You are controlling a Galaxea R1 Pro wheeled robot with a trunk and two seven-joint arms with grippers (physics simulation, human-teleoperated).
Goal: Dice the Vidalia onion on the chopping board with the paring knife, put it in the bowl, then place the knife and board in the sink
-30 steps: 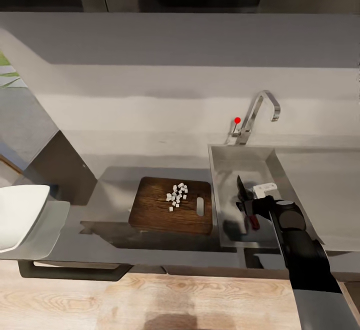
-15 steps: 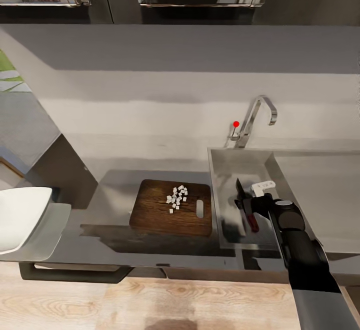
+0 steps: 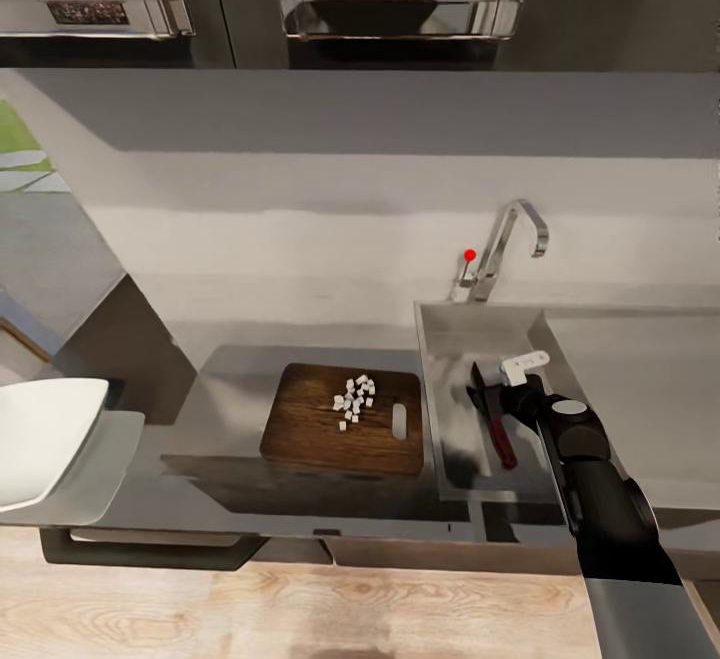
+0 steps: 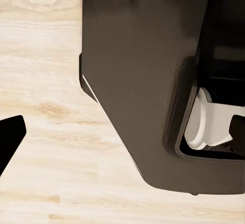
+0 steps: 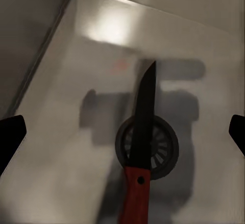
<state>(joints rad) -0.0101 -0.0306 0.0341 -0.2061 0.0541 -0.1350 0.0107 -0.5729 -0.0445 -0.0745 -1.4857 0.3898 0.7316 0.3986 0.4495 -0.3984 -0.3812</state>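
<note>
The paring knife [image 3: 492,417] lies flat on the floor of the sink [image 3: 448,339], its dark blade across the round drain [image 5: 162,158] and its orange-red handle [image 5: 133,196] toward the front. My right gripper [image 3: 508,391] hovers just above it, open, fingertips [image 5: 11,134] spread wide on either side of the knife [image 5: 143,117]. The chopping board [image 3: 310,429] rests on the countertop [image 3: 225,379] left of the sink, with a small heap of diced onion [image 3: 354,399] on it. The white bowl [image 3: 40,439] sits at the far left. My left gripper [image 4: 122,132] hangs open over the floor.
A tall chrome tap [image 3: 508,239] with a red knob [image 3: 469,255] stands behind the sink. The drainboard [image 3: 640,379] stretches to the right. Dark wall cabinets [image 3: 400,14] hang above. Beside my dark base [image 4: 148,81] lies the wooden floor [image 4: 46,101].
The head view has tilted up a little. My right gripper has drawn slightly up and back from the knife, which now rests on the sink floor.
</note>
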